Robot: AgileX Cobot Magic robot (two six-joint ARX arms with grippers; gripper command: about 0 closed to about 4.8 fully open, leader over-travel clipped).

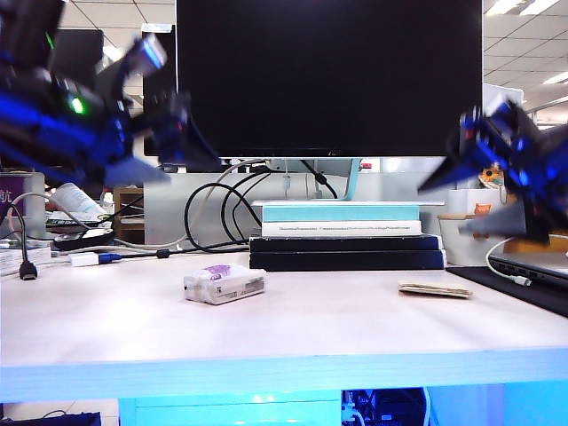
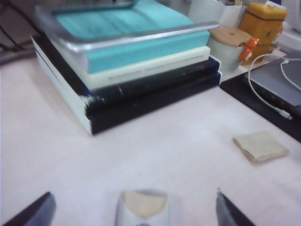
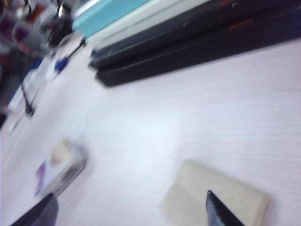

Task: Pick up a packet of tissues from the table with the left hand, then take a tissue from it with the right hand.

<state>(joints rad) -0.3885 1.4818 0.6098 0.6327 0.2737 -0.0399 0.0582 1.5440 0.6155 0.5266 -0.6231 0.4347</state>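
Now, pack: the packet of tissues point(image 1: 224, 284) lies flat on the table point(image 1: 319, 324), left of middle, purple patch up, nothing gripping it.
Left gripper point(image 2: 134, 209): raised above the table at the left of the exterior view; jaws wide and empty. In the left wrist view the pack sits between the two fingertips point(image 2: 33, 213), touching neither.
Right gripper point(image 3: 131, 209): raised at the right of the exterior view; jaws wide and empty. In the right wrist view one fingertip point(image 3: 221, 212) overlaps the tissue point(image 3: 221, 195); it does not touch it.
Tissue: flat on the table, right of middle, well apart from the pack.
Edges: a stack of books point(image 1: 346, 238) stands behind both items; a laptop point(image 1: 537, 266) on a dark mat lies just right of the tissue.
Open room: bare table runs between pack and tissue and forward to the front edge.
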